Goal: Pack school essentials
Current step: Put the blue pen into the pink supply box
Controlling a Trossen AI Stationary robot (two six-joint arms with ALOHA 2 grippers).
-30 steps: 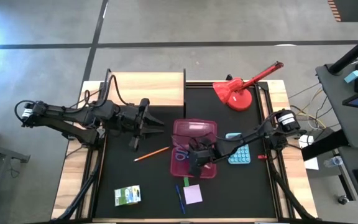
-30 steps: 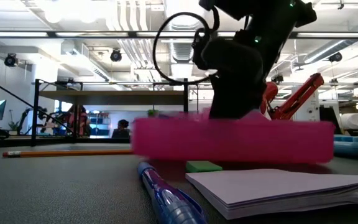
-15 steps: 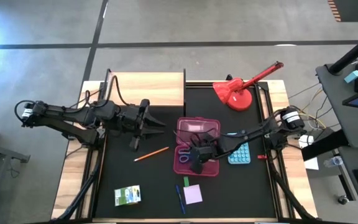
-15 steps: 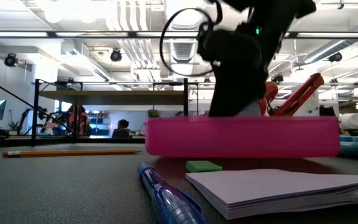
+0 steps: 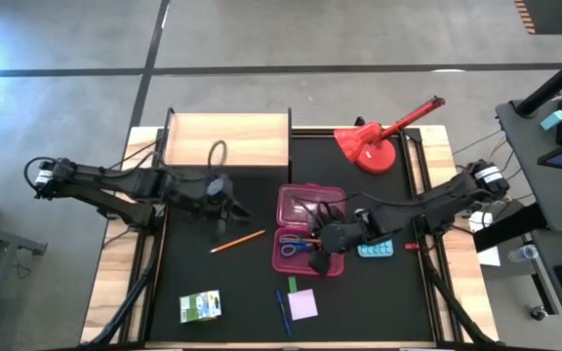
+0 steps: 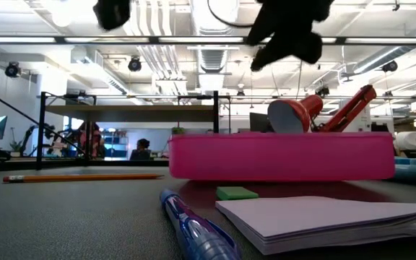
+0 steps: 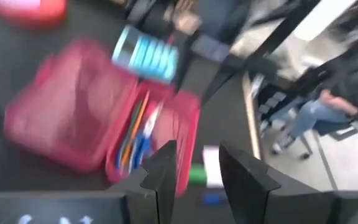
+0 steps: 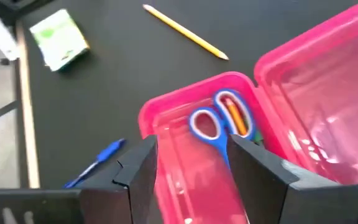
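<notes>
The open pink pencil case [image 5: 308, 230] lies mid-table, with the blue-handled scissors [image 8: 211, 126] and an orange pen [image 8: 236, 118] in its tray. My right gripper [image 5: 326, 239] hovers open above the tray's right side [image 8: 191, 177], touching nothing. My left gripper [image 5: 219, 185] is open left of the case [image 7: 197, 180]. The orange pencil [image 5: 237, 241], green-and-white box [image 5: 200, 306], blue pen [image 5: 286, 314], lilac pad [image 5: 303, 304] and green eraser [image 5: 293, 285] lie flat on the mat.
The light-blue calculator [image 5: 377, 244] lies just right of the case, under my right arm. A red desk lamp [image 5: 369, 142] stands at the far right, and a wooden box [image 5: 227, 139] at the far left. There is bare mat between pencil and box.
My right gripper has risen out of the case's tray and drawn back a little toward the table's right. The case slid slightly right, then came to rest. My left gripper has come lower and turned toward the case.
</notes>
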